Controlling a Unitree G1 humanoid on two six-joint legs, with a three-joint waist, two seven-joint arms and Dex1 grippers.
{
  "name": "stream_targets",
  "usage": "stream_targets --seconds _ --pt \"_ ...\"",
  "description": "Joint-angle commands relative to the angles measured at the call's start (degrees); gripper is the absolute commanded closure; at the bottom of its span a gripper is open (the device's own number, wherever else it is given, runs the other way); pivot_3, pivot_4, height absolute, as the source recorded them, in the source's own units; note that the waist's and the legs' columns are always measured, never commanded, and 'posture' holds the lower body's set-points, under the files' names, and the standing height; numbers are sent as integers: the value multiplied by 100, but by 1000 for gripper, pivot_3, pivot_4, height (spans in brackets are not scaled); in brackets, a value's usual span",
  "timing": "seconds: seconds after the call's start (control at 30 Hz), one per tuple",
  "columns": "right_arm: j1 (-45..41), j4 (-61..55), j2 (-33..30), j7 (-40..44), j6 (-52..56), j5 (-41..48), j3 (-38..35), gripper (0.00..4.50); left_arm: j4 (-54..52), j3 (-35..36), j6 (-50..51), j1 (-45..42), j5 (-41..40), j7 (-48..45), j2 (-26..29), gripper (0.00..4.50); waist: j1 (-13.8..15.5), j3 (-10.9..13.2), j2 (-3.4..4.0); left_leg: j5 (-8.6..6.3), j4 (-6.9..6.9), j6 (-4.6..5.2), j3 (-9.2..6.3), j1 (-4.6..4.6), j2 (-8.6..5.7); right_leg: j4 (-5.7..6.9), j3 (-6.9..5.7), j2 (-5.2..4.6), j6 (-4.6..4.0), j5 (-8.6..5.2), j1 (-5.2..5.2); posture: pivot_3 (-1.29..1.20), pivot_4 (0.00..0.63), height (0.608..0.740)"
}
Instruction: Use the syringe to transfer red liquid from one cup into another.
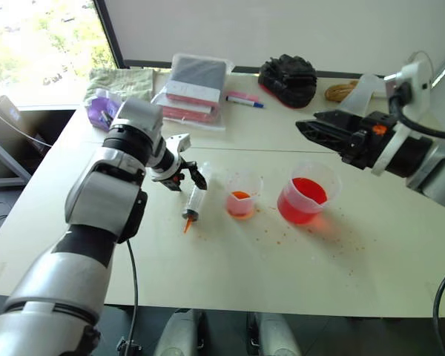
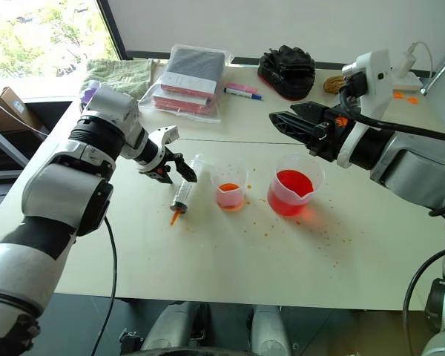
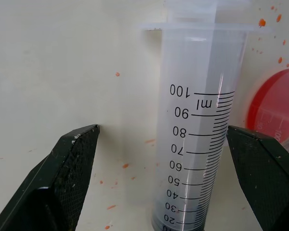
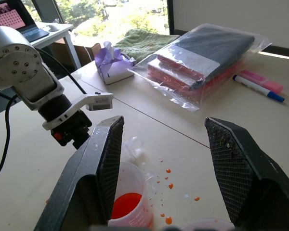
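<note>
The syringe (image 1: 195, 199) lies flat on the white table, its orange tip pointing toward the near edge. My left gripper (image 1: 189, 172) hovers over its plunger end, open. In the left wrist view the barrel (image 3: 202, 144) lies between the two fingers, closer to one of them. The small cup (image 1: 242, 196) stands just right of the syringe with a little red liquid in it. Further right, the spouted beaker (image 1: 308, 194) holds more red liquid (image 1: 302, 199). My right gripper (image 1: 305, 122) hangs open in the air, above and behind the beaker, and is empty.
Red droplets (image 1: 282, 236) speckle the table around both cups. At the back lie a bagged stack of notebooks (image 1: 195, 85), a pink marker, a white marker with a blue cap, a black bundle (image 1: 288, 78), a purple tissue box (image 1: 102, 107) and a green cloth (image 1: 119, 80).
</note>
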Motion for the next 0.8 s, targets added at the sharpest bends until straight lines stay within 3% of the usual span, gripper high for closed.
stream_targets --seconds 0.03,0.27,0.43,0.57,0.8 --pt "-123 -57 -68 86 -61 -13 -119 1719 -355 5 6 17 -37 -22 309 13 1 0 0 0 0 -1 0 0 0 0 0 0 0 0 0 0 150 740" --pt "-167 61 -117 386 -52 -272 -107 1719 -1575 464 -1118 61 -228 -189 634 13 39 0 0 5 0 -11 -1 -6 -3 -4 -1 -10 -2 1 -2 0 150 740" --pt "-20 -25 -353 1119 -20 -754 -113 1719 -2826 579 -1813 369 -445 -635 944 13 17 -1 2 17 -1 -32 2 -7 -11 -7 0 -17 -2 1 -3 0 150 740" --pt "469 -280 -880 2242 -55 -1463 -9 1719 -4067 1042 -2609 1038 -989 -1372 1300 13 -11 -5 10 19 -13 -35 3 -2 -9 -5 0 -14 -3 1 -6 0 150 740" --pt "1829 -548 -1983 4544 -887 -3212 -22 1719 -5613 779 -4132 2448 -984 -2253 1964 13 18 -8 16 16 -9 -28 4 9 -12 -5 -1 -12 -4 1 7 0 150 740"
